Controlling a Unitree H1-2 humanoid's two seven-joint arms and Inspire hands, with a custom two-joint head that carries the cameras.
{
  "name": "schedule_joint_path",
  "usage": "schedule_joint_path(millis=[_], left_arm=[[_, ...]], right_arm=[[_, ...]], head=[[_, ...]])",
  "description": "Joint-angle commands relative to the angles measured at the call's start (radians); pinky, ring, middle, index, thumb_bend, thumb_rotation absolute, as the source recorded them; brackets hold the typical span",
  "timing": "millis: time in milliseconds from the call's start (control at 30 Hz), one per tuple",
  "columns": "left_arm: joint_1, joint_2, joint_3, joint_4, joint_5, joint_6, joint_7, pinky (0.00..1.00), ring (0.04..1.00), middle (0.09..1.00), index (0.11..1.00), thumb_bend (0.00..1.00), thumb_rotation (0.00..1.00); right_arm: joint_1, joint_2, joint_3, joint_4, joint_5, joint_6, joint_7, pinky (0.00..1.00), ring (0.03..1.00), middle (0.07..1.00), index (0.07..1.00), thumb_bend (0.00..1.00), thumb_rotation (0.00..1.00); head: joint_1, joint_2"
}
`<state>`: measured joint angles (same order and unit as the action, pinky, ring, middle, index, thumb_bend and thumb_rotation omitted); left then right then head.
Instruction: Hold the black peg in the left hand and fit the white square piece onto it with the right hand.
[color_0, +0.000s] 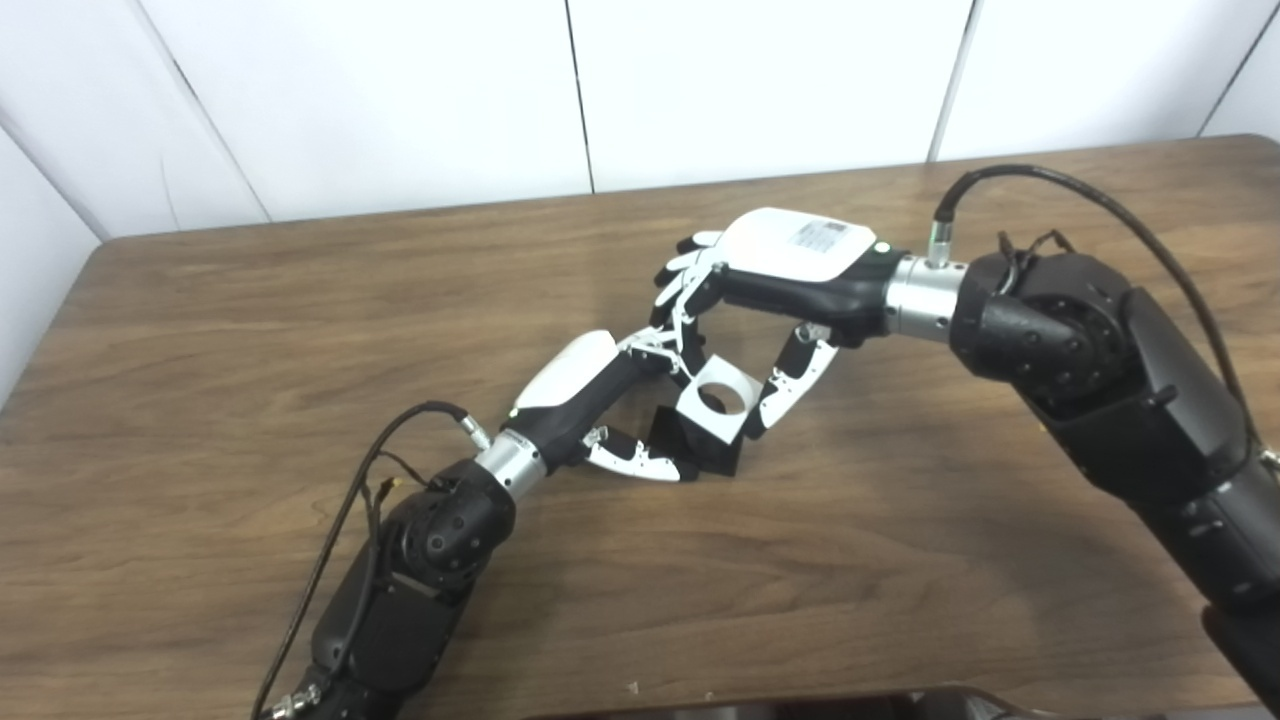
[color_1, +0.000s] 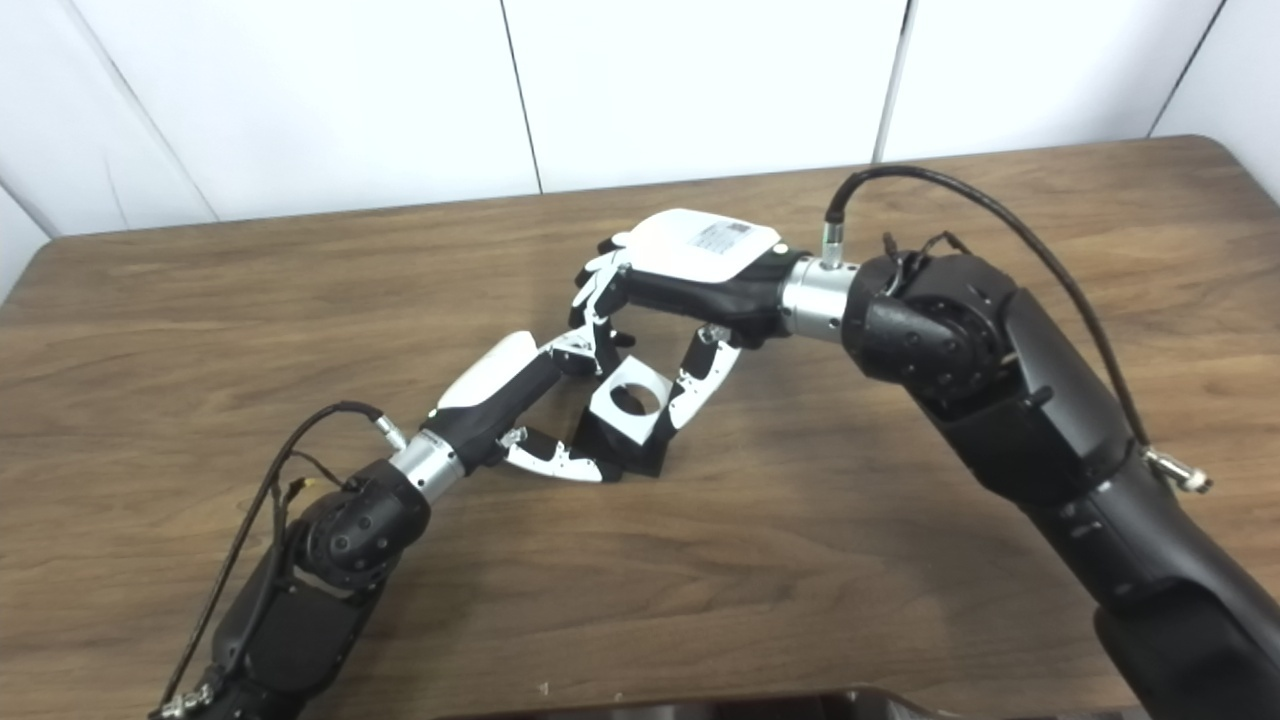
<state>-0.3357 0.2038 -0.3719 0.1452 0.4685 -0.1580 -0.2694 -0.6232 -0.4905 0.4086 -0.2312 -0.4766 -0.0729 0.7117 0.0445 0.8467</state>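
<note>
Fingers (color_0: 690, 300) and thumb of the right hand (color_0: 790, 262) pinch the white square (color_0: 716, 398) on two sides, its round hole facing up. Left hand (color_0: 600, 400) is clamped on the black peg (color_0: 705, 445) right below it, resting mid-tabletop (color_0: 250, 350). Square looks to be touching the peg, though how far on, can't tell. Loads of bare wood all round, edges far off.

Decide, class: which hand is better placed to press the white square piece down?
Right hand: it arches over the white square piece, fingers either side; the left hand steadies the black peg.
</note>
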Motion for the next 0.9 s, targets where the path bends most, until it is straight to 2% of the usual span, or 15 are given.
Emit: schedule_joint_path(millis=[0, 167, 300, 633, 867], left_arm=[[-0.003, 0.002, -0.015, 0.001, 0.017, 0.035, -0.021, 0.83, 0.963, 0.908, 0.491, 0.52, 0.08], [-0.004, 0.000, -0.016, 0.001, 0.015, 0.040, -0.021, 0.83, 0.964, 0.909, 0.491, 0.52, 0.08], [-0.004, 0.000, -0.018, -0.003, 0.022, 0.040, -0.018, 0.83, 0.963, 0.909, 0.491, 0.52, 0.08], [-0.005, 0.000, -0.022, -0.014, 0.019, 0.050, -0.012, 0.81, 0.965, 0.912, 0.491, 0.52, 0.08], [-0.002, 0.007, -0.019, -0.034, 0.011, 0.069, -0.018, 0.82, 0.969, 0.910, 0.491, 0.52, 0.08]], right_arm=[[-0.068, 0.008, -0.012, 0.001, 0.002, -0.038, -0.014, 0.95, 0.893, 0.784, 0.478, 0.52, 0.14], [-0.082, 0.020, -0.010, 0.019, 0.000, -0.042, -0.009, 0.97, 0.902, 0.793, 0.478, 0.52, 0.14], [-0.081, 0.029, -0.004, 0.025, -0.003, -0.032, -0.004, 0.96, 0.904, 0.797, 0.479, 0.52, 0.14], [-0.060, 0.050, 0.012, 0.059, -0.019, -0.058, -0.025, 0.93, 0.894, 0.791, 0.479, 0.52, 0.14], [-0.053, 0.056, 0.016, 0.074, -0.024, -0.062, -0.023, 0.96, 0.894, 0.790, 0.480, 0.52, 0.14]], head=[[-0.001, 0.001], [0.001, 0.003], [0.008, 0.005], [0.023, 0.013], [0.020, 0.017]])
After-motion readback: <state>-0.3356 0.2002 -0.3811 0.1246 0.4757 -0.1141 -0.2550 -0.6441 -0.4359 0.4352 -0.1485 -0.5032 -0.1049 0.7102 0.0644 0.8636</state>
